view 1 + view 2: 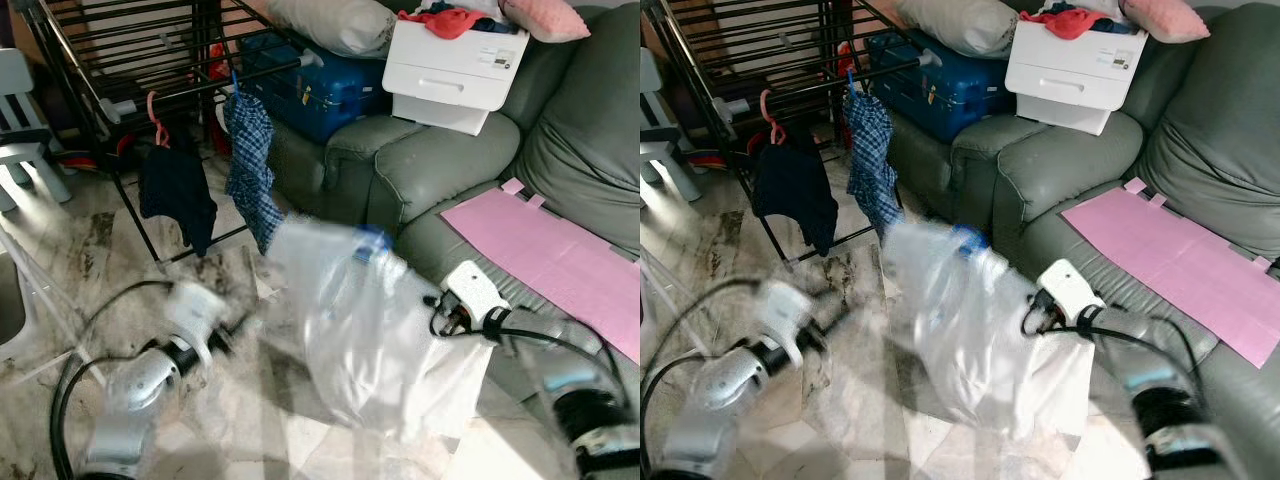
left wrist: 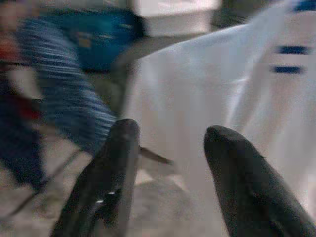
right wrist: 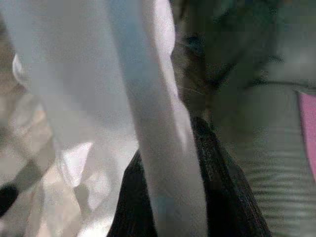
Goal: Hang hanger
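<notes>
White garment [image 1: 370, 330] hangs from right tool [image 1: 440, 322], left tool [image 2: 170, 163] beside it

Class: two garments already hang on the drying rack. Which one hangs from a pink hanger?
The dark navy garment, nearer the robot's left on the rack, hangs from the pink hanger. The blue checked garment beside it hangs from a blue hook.
</notes>
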Controlling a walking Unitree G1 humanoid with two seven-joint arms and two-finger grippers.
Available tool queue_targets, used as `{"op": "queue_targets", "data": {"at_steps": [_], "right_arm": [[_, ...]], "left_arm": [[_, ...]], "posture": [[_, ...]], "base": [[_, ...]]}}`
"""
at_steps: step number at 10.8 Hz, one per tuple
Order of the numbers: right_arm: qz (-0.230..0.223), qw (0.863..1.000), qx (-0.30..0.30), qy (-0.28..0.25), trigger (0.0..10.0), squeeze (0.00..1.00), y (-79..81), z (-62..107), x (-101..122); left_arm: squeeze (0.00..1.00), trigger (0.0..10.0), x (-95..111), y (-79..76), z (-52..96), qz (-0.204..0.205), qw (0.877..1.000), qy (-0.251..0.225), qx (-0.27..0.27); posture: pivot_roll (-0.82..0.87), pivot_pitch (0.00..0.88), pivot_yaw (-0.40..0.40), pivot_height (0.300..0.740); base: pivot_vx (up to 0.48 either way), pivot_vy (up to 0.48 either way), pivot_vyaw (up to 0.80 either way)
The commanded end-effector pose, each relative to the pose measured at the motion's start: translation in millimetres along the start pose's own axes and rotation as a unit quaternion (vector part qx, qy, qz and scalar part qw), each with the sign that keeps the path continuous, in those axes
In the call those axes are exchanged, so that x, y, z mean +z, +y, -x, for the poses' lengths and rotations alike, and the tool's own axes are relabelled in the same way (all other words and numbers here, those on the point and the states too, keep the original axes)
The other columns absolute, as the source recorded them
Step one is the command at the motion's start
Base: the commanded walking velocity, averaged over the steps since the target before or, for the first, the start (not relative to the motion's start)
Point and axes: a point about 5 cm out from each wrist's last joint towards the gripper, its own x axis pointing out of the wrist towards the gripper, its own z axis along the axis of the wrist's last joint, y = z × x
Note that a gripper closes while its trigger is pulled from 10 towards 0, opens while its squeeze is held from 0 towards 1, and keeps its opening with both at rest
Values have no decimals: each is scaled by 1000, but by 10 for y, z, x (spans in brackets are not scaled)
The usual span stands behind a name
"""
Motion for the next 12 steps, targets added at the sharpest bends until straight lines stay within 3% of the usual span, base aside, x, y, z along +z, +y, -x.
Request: {"op": "queue_targets", "data": {"at_steps": [1, 3, 4, 6, 7, 8, 10, 12], "right_arm": [[-22, 998, -48, -35, 0, 0, -133, 38, 151], [-102, 984, -137, -54, 0, 0, -156, 57, 196], [-128, 976, -167, -55, 0, 0, -117, 67, 187], [-182, 966, -166, -77, 0, 0, 184, 95, 167], [-207, 960, -171, -82, 3216, 0, 272, 122, 149], [-220, 957, -167, -88, 10000, 0, 324, 130, 168], [-226, 954, -170, -95, 10000, 0, 358, 147, 214], [-229, 953, -173, -99, 10000, 0, 353, 161, 248]], "left_arm": [[1000, 10000, 66, 105, 19, -2, 998, -7, 59], [1000, 10000, 61, 163, 93, 56, 984, -11, 168], [1000, 10000, 36, 188, 126, 61, 975, -9, 211], [1000, 10000, 3, 169, 171, 56, 962, 0, 266], [451, 10000, 15, 127, 153, 47, 963, 4, 266], [0, 10000, 22, 104, 132, 46, 961, 6, 271], [0, 10000, 42, 26, 83, 49, 963, -1, 263], [0, 10000, 57, -33, 34, 53, 966, -2, 251]], "posture": [[-119, 0, -18, 740], [-116, 0, -18, 740], [-120, 0, -17, 740], [-122, 0, -7, 740], [-121, 0, -2, 740], [-122, 0, -2, 740], [-125, 0, -1, 740], [-124, 0, -2, 740]], "base": [[0, 0, 0], [0, 0, 0], [0, 0, 0], [0, 0, 0], [0, 0, 0], [0, 0, 0], [0, 0, 0], [0, 0, 791]]}}
